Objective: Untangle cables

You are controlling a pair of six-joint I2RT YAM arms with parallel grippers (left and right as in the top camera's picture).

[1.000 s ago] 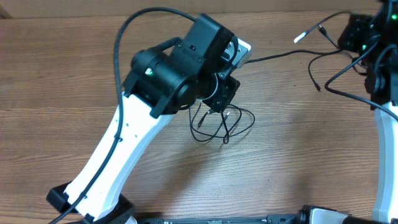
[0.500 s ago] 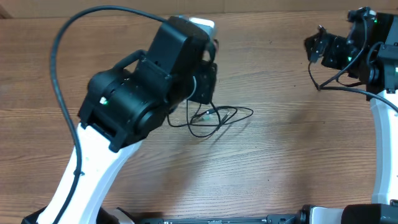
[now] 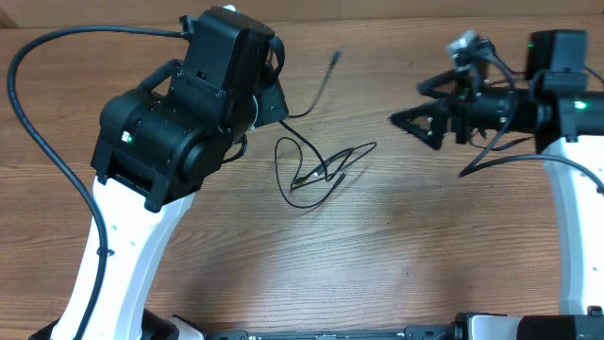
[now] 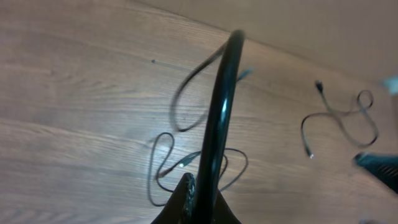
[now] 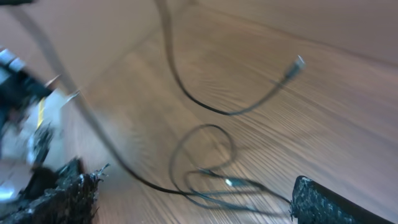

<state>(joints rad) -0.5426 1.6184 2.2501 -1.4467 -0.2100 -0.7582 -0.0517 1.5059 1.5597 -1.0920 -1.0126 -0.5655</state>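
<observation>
Overhead, the cables (image 3: pixel 321 175) lie bunched in loose loops at the middle of the table (image 3: pixel 453 255), between the two arms. The bunch's long axis runs on a slant, from a loop on the left arm's side up to a thin end pointing toward the right arm. One strand (image 3: pixel 316 90) leaves the bunch and climbs to the left gripper (image 3: pixel 276 99), its plug end free beyond.

The left gripper sits just above the bunch's near loop. It is clamped tight, and in the left wrist view the strand rises from between its fingers, so it seems to be pinching that strand. The right gripper (image 3: pixel 408 104) is near the bunch's thin end and a little higher in the picture. It is turned sideways with its jaws spread wide toward the loops and nothing between them.

The left arm is bent over, its wrist tipped down. The right arm reaches in level from the table's right side.
</observation>
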